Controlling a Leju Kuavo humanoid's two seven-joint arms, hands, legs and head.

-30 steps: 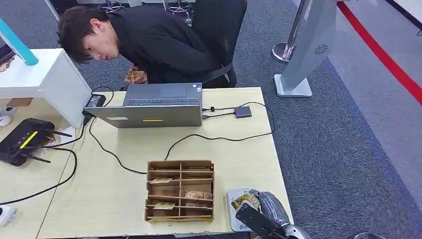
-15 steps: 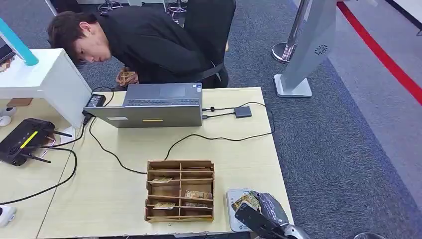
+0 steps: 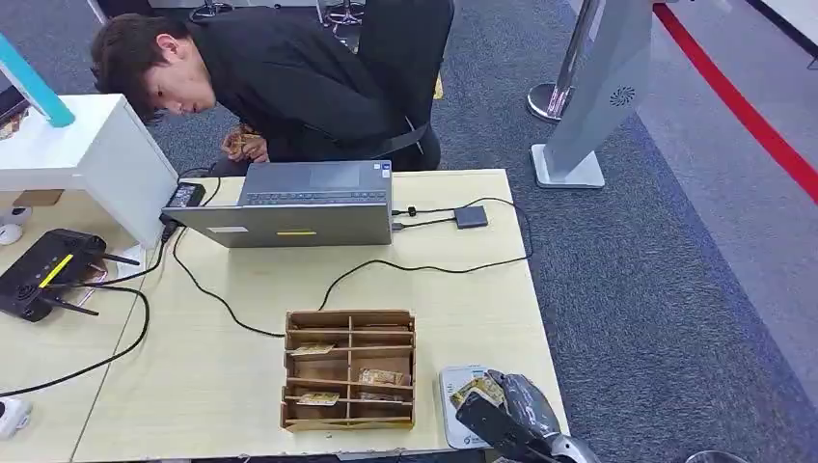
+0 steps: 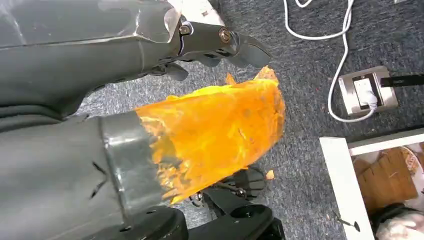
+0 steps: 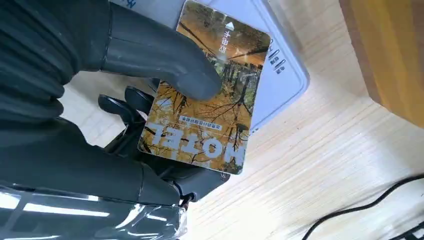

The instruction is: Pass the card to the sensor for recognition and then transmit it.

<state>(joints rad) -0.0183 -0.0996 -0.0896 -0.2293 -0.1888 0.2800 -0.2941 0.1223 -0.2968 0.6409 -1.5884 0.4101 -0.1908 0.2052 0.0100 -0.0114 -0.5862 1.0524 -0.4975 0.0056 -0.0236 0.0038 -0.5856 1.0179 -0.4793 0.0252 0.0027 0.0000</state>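
My right hand [image 3: 508,417] is at the table's front right corner, holding a card [image 3: 478,390] printed with autumn trees. The card lies just over the white sensor pad [image 3: 451,397]. The right wrist view shows the thumb [image 5: 165,57] pressing on the card [image 5: 210,107] with dark fingers beneath it, and the card's far end overlapping the sensor [image 5: 282,70]. My left hand [image 4: 150,100] hangs over grey carpet, holding nothing. Its orange-wrapped thumb [image 4: 220,130] is apart from the dark fingers [image 4: 225,42].
A wooden divided box [image 3: 349,368] with several cards stands just left of the sensor. Behind it are cables and a laptop [image 3: 299,203]. A person [image 3: 289,77] in black leans over behind the table, holding cards [image 3: 241,145]. A router [image 3: 43,270] sits at the left.
The person has leaned further left and still holds the cards in their hand. My right hand stays over the sensor with the card, barely shifted.
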